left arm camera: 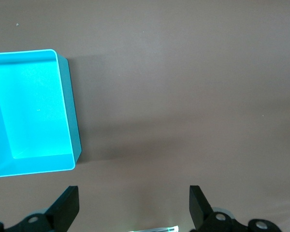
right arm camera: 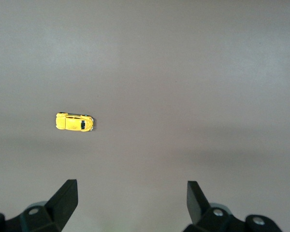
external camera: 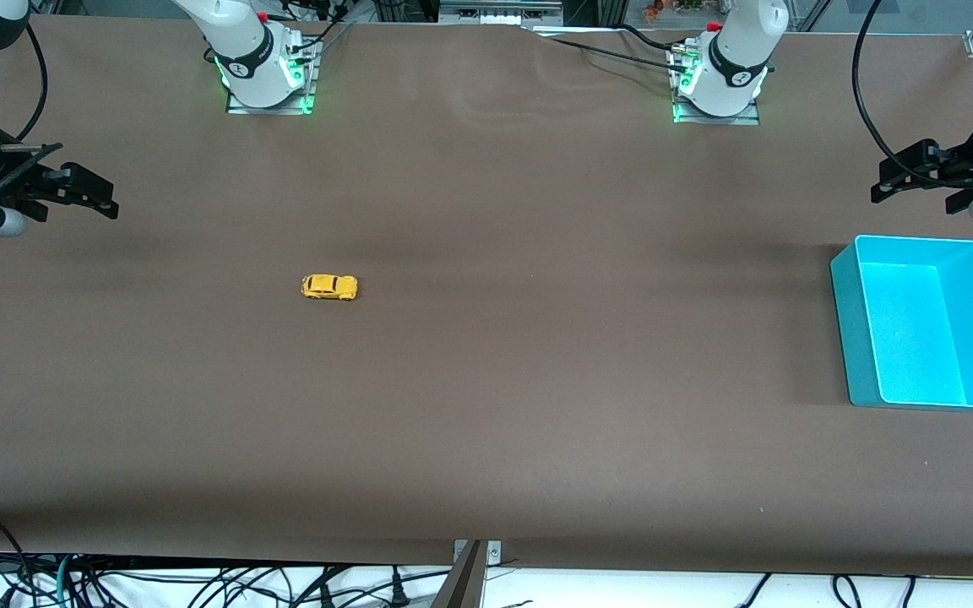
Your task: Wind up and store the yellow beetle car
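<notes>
yellow and tiny, the car (external camera: 329, 287) sits on its wheels on the brown surface (external camera: 537, 380), lying lengthwise along the table. i see it toward the right arm's end, well in from every edge, roughly midway between the edge where the bases stand and the edge nearest the front camera. nothing touches it. in my right wrist view the car (right arm camera: 74, 122) lies on bare surface, well apart from the two dark fingertips (right arm camera: 65, 195).

my right gripper (external camera: 81, 192) hangs in the air over the surface close to the right arm's end edge, released, jaws spread wide and holding nothing. that arm waits.

my left gripper (external camera: 909, 173) hangs over the surface near the left arm's end edge, just off the bin's rim on the bases' side. it is released too, fingers (left arm camera: 67, 205) wide apart and empty. this arm also waits.

a cyan bin (external camera: 845, 321) stands on the surface near the left arm's end edge, upright, open at the top. the left wrist view shows its inside (left arm camera: 34, 116) with nothing in it. car and bin are well apart.
</notes>
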Controlling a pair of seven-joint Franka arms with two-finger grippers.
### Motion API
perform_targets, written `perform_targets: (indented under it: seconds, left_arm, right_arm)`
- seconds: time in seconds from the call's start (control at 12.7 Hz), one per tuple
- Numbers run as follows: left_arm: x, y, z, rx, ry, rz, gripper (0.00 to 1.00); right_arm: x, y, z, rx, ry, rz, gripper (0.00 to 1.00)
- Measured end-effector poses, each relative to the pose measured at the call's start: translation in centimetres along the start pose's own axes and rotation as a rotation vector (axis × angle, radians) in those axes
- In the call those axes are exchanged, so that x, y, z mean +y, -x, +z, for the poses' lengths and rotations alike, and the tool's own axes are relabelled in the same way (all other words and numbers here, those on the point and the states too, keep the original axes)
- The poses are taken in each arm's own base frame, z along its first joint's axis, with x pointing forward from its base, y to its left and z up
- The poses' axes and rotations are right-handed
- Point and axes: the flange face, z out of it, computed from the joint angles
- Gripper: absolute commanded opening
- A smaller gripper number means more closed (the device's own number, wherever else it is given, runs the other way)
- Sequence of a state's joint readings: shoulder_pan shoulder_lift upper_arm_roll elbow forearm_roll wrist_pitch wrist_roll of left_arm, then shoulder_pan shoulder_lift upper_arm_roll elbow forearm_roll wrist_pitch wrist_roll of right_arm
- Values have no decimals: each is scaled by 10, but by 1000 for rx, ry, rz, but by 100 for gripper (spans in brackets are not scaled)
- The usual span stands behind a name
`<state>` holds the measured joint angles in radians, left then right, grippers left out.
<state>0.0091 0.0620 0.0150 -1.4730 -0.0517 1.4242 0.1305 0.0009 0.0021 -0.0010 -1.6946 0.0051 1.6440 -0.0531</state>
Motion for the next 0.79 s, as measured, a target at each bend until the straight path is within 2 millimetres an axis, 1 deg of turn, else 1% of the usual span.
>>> perform_targets:
  seconds: [0.24, 0.47, 0.63, 0.79]
  left_arm:
    - [0, 0, 0, 0, 0, 0, 100]
    - [0, 0, 0, 0, 0, 0, 100]
    - [0, 0, 0, 0, 0, 0, 100]
    - [0, 0, 0, 0, 0, 0, 100]
  right_arm:
    - [0, -2, 4, -8, 0, -1, 100]
    - [-1, 2, 7, -44, -2, -6, 100]
    - [-4, 5, 21, -118, -7, -26, 100]
    - [-18, 2, 40, -180, -16, -127, 100]
